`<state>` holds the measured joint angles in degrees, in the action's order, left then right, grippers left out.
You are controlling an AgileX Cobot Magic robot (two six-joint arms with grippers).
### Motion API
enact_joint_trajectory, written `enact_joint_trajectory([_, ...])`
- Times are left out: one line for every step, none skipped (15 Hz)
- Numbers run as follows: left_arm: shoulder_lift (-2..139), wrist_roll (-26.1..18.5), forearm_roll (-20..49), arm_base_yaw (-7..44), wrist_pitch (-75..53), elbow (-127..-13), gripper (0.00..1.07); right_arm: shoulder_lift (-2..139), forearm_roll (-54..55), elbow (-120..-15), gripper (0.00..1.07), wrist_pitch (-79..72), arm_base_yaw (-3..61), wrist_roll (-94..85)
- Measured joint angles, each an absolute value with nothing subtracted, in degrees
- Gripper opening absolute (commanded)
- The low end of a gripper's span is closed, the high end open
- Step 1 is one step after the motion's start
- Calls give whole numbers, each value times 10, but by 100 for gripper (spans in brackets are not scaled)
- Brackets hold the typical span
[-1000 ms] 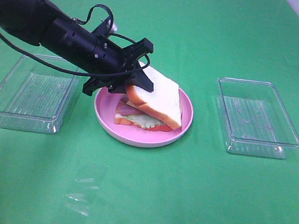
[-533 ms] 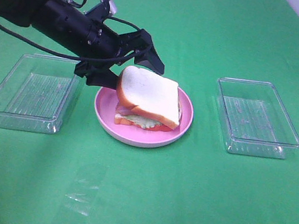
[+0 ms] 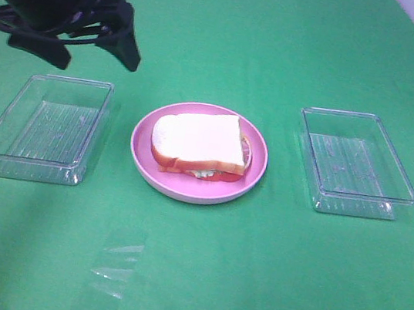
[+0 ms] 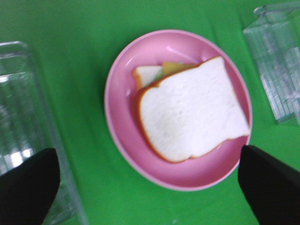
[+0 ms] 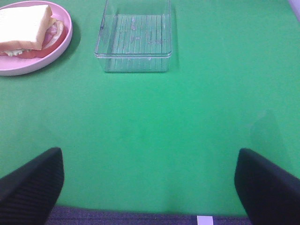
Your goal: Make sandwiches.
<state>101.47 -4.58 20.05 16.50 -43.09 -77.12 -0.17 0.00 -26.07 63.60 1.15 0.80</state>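
Evidently assembled, the sandwich [image 3: 199, 146] is seen stacked on the pink plate [image 3: 142, 159] between two clear trays [image 3: 46, 128]. The left gripper [image 3: 96, 49] is raised behind it, jaws wide and empty; the right gripper [image 5: 150, 187] is likewise spread, nothing held.

My table wears a green cloth [image 3: 252, 271]. On it sit a pink plate [image 3: 142, 153] in the middle and a clear tray on each side: one left [image 3: 43, 127], one right [image 3: 355, 163].
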Motion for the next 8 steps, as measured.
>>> enact_joint_trajectory([995, 40, 42, 165, -537, -784, 96, -2, 0, -261, 94, 636, 11, 8])
enact_joint_trajectory([992, 65, -22, 160, -590, -797, 96, -2, 0, -261, 94, 636, 11, 8])
enact_joint_trajectory([991, 73, -63, 149, -635, -810, 95, -2, 0, -261, 94, 636, 11, 8])
enact_joint_trajectory([988, 67, -78, 128, -655, -820, 96, -2, 0, -261, 94, 636, 11, 8])
enact_joint_trajectory([984, 50, -76, 106, -661, -821, 96, -2, 0, -261, 94, 636, 11, 8])
enact_joint_trajectory([981, 38, -69, 92, -661, -821, 96, -2, 0, -261, 94, 636, 11, 8])
enact_joint_trajectory([978, 12, -43, 61, -661, -821, 96, -2, 0, -261, 94, 636, 11, 8])
enact_joint_trajectory([977, -10, -15, 33, -662, -821, 96, -2, 0, -261, 94, 636, 11, 8])
